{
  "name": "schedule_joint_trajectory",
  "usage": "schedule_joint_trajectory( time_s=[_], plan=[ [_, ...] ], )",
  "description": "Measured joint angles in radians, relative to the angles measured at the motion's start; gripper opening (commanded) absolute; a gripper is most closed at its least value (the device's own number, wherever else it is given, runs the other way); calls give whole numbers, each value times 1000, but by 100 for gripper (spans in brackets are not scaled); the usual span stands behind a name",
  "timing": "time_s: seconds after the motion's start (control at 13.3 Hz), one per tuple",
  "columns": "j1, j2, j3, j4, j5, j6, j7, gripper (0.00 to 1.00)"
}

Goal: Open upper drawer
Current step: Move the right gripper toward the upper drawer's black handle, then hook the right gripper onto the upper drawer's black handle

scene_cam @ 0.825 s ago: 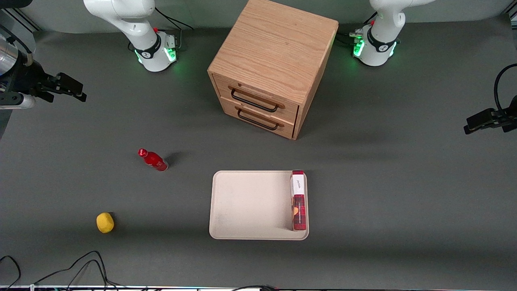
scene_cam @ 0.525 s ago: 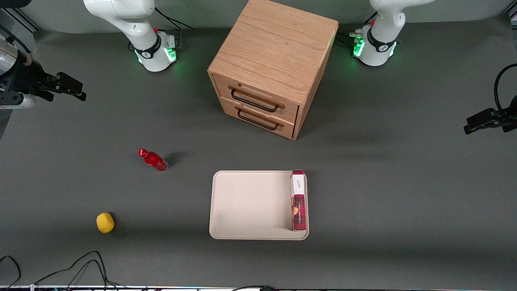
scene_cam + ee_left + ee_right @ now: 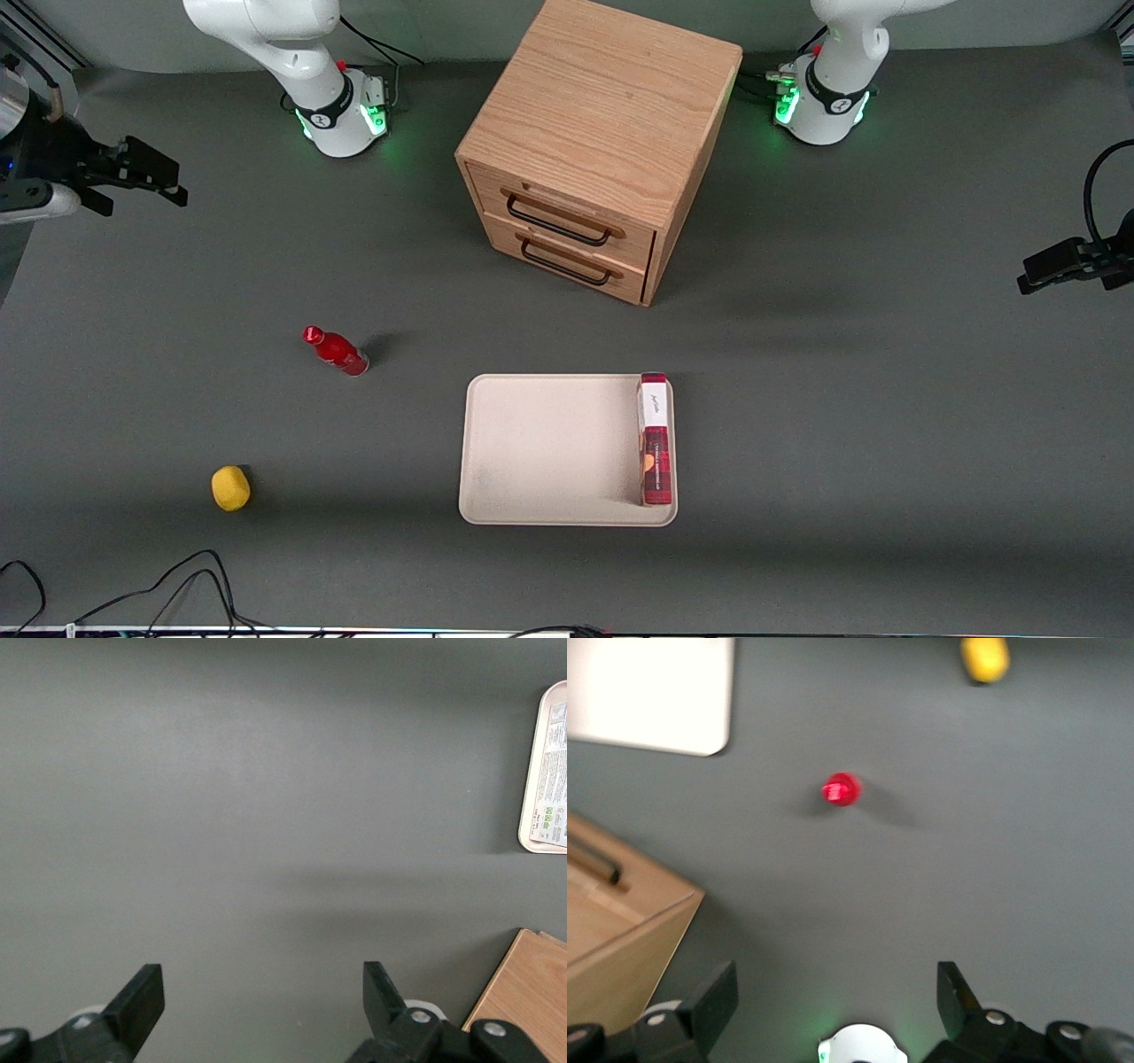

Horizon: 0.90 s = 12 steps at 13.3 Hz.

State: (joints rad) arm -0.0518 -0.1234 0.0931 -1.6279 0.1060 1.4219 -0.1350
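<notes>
The small oak cabinet [image 3: 602,115] stands at the middle of the table, its front facing the front camera. The upper drawer [image 3: 633,249] is shut flush, with its black wire handle [image 3: 558,221] above the lower twin drawer [image 3: 625,280]. My right gripper [image 3: 151,173] hangs high over the working arm's end of the table, far off sideways from the cabinet. It is open and empty. In the right wrist view its fingers [image 3: 718,997] stand wide apart over bare mat, and a corner of the cabinet [image 3: 629,921] with a handle [image 3: 594,864] shows.
A red bottle [image 3: 337,351] stands on the mat nearer the front camera than the gripper. A yellow fruit [image 3: 230,488] lies nearer still. A beige tray [image 3: 532,443] with a red box [image 3: 655,440] sits in front of the cabinet. Cables [image 3: 177,576] lie at the front edge.
My right gripper has shifted a little farther from the front camera. The drawers and the table objects have not moved.
</notes>
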Motion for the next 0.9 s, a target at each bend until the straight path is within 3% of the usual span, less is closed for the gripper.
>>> schedule_joint_trajectory(
  time_s=[0.22, 0.53, 0.75, 0.9],
  plan=[
    [3, 89, 24, 85, 139, -29, -181, 100],
    [16, 335, 157, 246, 355, -88, -240, 100],
    [26, 496, 310, 268, 381, -22, -253, 100],
    [51, 590, 410, 267, 334, 68, -253, 100]
  ],
)
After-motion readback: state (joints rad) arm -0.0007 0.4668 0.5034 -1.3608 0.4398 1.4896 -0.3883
